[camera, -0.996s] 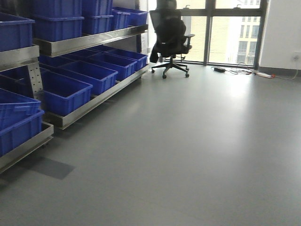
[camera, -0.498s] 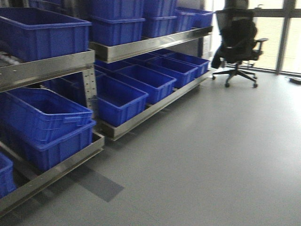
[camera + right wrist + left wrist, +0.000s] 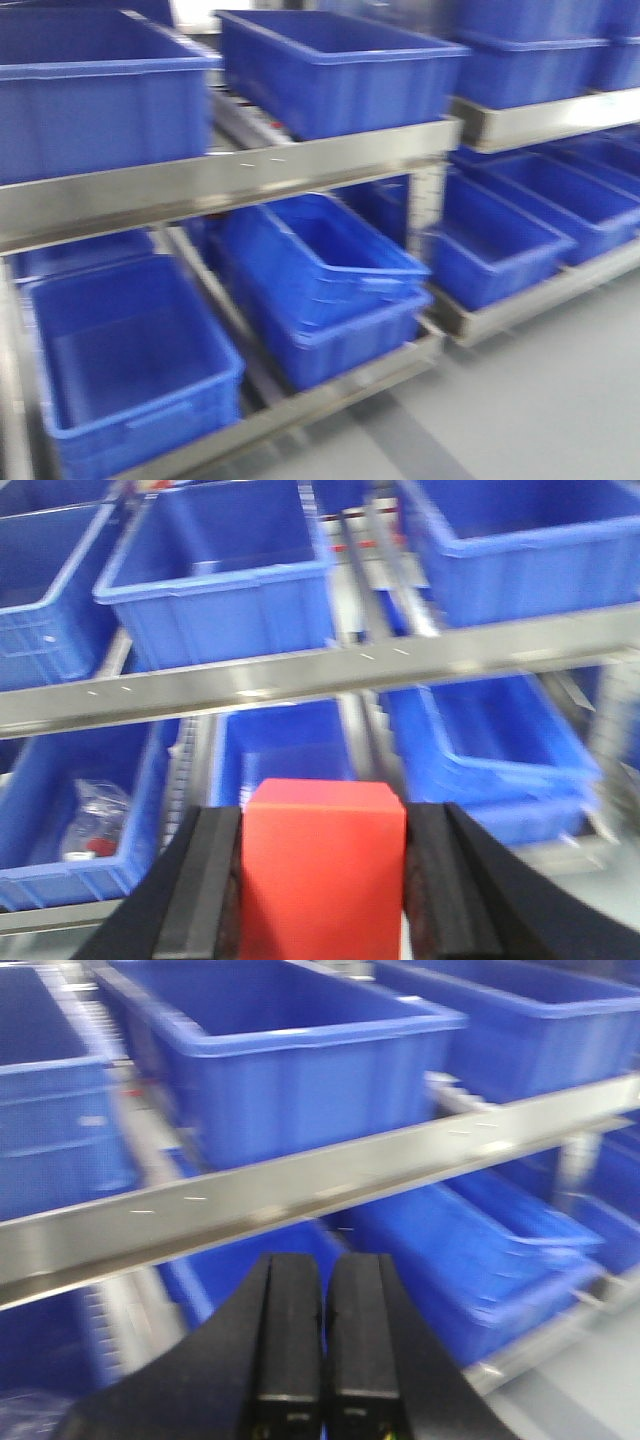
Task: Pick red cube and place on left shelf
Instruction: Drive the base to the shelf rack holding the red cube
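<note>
Front view: the steel left shelf (image 3: 230,180) carries blue crates (image 3: 330,70) behind its front rail. Left wrist: the left jaws sit pressed together, empty. Right wrist: the right jaws clamp the red cube (image 3: 322,880), short of that rail.

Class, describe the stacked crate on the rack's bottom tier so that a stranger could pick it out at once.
Find the steel rack of blue crates and look below its front rail to the bottom tier. In the middle, one crate is nested in a lower crate. The left neighbour and right neighbour stand singly.
</note>
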`<state>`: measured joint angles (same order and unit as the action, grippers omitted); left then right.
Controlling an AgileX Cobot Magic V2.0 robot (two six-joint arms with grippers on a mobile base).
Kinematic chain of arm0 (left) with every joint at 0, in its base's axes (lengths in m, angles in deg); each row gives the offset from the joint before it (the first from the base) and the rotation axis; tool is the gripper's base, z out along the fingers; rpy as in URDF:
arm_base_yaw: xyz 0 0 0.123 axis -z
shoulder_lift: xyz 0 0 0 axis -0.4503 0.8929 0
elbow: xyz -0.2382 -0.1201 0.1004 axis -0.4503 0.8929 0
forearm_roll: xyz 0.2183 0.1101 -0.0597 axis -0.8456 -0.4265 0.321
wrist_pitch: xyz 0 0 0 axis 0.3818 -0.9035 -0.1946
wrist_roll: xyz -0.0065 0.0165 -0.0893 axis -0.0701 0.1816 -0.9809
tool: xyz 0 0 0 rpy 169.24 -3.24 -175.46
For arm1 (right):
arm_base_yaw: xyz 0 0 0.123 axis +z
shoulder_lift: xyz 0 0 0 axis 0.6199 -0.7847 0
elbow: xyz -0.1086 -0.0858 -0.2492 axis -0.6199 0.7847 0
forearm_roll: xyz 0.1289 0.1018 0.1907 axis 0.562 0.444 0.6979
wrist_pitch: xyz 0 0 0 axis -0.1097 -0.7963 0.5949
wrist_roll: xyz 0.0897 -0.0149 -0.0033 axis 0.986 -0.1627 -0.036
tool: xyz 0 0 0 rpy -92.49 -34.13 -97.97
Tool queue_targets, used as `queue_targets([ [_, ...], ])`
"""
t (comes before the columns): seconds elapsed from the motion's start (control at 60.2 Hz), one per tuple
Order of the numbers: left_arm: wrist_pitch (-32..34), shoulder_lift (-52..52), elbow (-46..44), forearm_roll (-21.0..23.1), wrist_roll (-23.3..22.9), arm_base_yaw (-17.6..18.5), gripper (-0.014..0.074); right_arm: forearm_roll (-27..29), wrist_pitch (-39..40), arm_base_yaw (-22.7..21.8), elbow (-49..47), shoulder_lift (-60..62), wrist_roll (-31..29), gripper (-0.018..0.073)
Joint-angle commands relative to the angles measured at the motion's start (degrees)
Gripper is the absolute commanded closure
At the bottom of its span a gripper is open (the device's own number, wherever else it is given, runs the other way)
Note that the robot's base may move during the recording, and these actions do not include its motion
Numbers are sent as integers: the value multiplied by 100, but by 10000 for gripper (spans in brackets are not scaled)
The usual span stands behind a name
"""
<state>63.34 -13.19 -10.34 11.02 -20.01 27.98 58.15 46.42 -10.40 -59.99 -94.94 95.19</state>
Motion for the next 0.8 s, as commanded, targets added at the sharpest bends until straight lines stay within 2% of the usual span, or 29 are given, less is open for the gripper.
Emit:
queue_targets([
  [0.0, 498, -95, 132, 39, -5, 7, 495, -37, 431, -17, -159, -36, -7, 326],
  [0.78, 498, -95, 132, 39, -5, 7, 495, -37, 431, -17, -159, -36, -7, 326],
])
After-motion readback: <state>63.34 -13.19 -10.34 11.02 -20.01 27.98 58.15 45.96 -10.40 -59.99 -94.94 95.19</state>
